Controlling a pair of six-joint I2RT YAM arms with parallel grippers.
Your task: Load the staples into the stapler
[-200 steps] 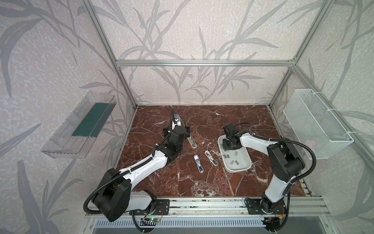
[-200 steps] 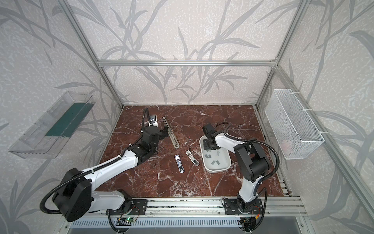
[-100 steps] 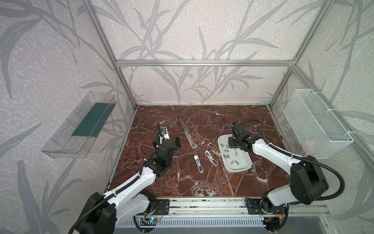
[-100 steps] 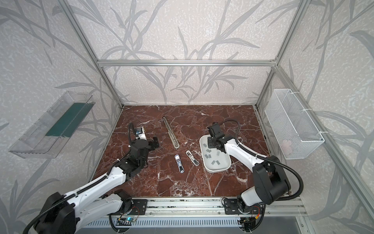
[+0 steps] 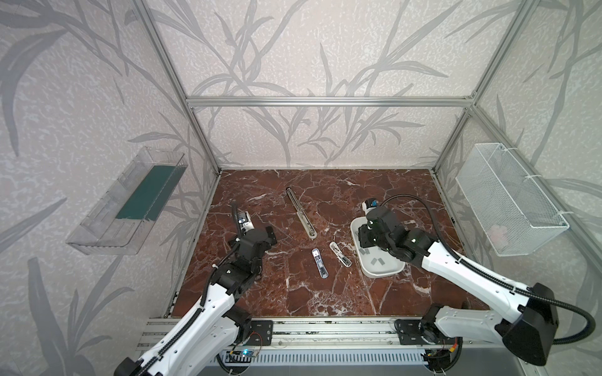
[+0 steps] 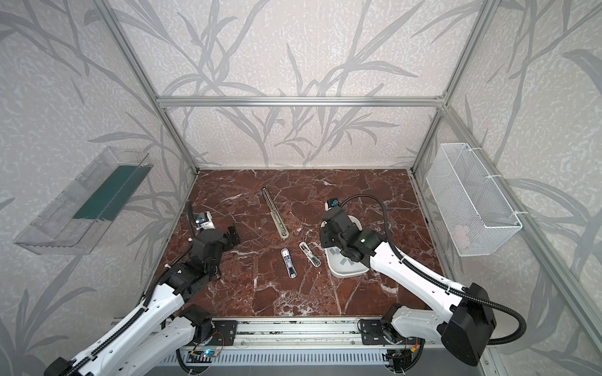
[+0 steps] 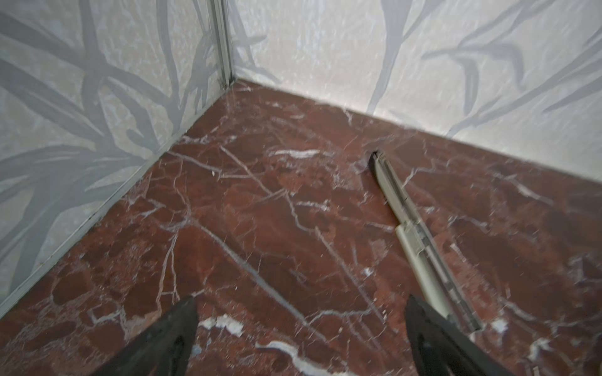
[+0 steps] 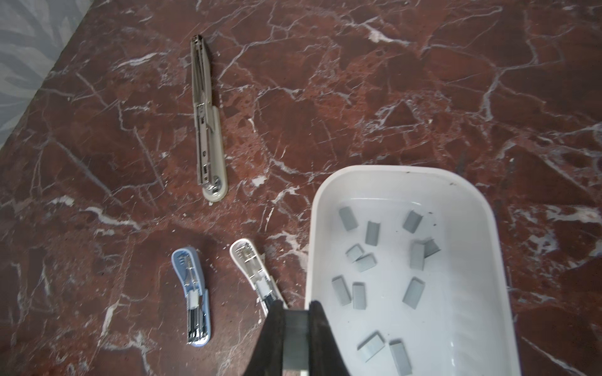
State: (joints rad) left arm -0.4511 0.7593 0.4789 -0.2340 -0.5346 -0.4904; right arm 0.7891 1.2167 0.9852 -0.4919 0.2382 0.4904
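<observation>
Three staplers lie opened on the red marble floor: a long beige one (image 5: pixel 301 213) (image 8: pixel 207 130) (image 7: pixel 420 244), a small blue one (image 5: pixel 319 267) (image 8: pixel 194 293) and a small white one (image 5: pixel 340 254) (image 8: pixel 255 275). Several grey staples (image 8: pixel 413 293) lie loose in a white tray (image 5: pixel 381 273) (image 8: pixel 488 260). My right gripper (image 8: pixel 295 307) (image 5: pixel 363 241) hangs over the tray's left rim, beside the white stapler, shut on one grey strip of staples (image 8: pixel 295 338). Left of the long stapler, my left gripper (image 7: pixel 301 302) (image 5: pixel 265 236) is open and holds nothing.
A white mesh basket (image 5: pixel 508 201) hangs on the right wall and a clear plastic shelf (image 5: pixel 130 201) on the left wall. Aluminium frame posts stand at the corners. The left and back walls meet close behind the left gripper.
The left arm drew back from the long stapler toward the front left, still open. The right gripper rose above the tray's left rim, still shut.
</observation>
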